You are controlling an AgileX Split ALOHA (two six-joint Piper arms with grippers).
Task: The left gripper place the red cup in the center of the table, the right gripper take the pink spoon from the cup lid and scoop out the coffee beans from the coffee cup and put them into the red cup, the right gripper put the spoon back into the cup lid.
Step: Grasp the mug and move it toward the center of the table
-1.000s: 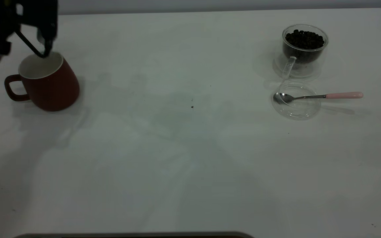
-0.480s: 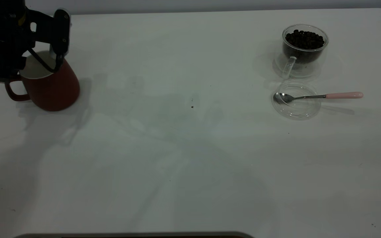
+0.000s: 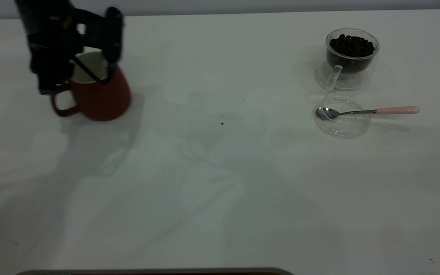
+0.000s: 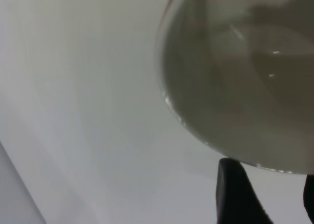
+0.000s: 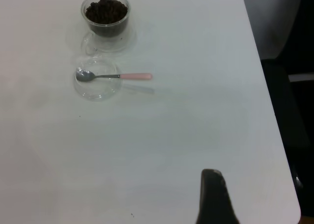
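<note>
Red cup (image 3: 103,95) sits at the table's (image 3: 212,191) far left, handle pointing left. The left gripper (image 3: 92,72) is on it from above: the fingers at the cup's left side, by the handle, the other side of the gripper w/ a thin black cable over the white interior, so the jaws are outside the rim. Cup looks slightly blurred; can't tell if its base touches the table. Left wrist view shows the cup's (image 4: 245,76) pale inside at the upper right, w/ one dark fingertip (image 4: 235,194) just past the rim.

Far right: coffee cup (image 3: 351,57), glass, upright, heaped w/ beans (image 3: 351,45), handle toward the near side. Just nearer than it lies the lid (image 3: 342,124), flat on the table. Spoon (image 3: 369,111) rests across the lid, bowl inside on the left part, pink handle sticking out over the rim to the right.

Right gripper (image 5: 213,199) is out of the exterior view; its wrist view shows only one dark finger, well away from the coffee cup (image 5: 105,17), lid (image 5: 98,89) and spoon (image 5: 115,76), so I can't tell its jaw state.
</note>
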